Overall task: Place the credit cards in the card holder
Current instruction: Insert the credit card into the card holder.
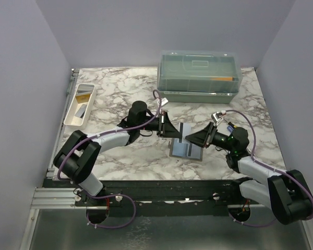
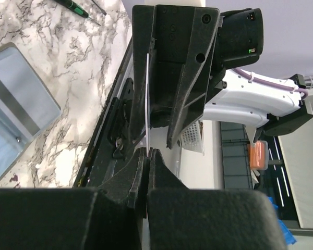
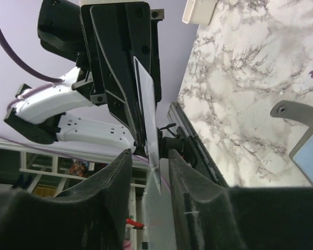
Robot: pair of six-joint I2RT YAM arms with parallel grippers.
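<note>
Top external, cards [image 1: 84,95] in white tray [image 1: 75,124]

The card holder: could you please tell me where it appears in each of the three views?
Top external: the card holder lies open at the centre of the marbled table.
Left wrist: at the left edge, blue-grey inside showing.
Right wrist: at the right edge, lower half, partly cut off.
Shared landmark: the marbled table under it in all three; both wrist views also show the edge-on credit card.
</note>
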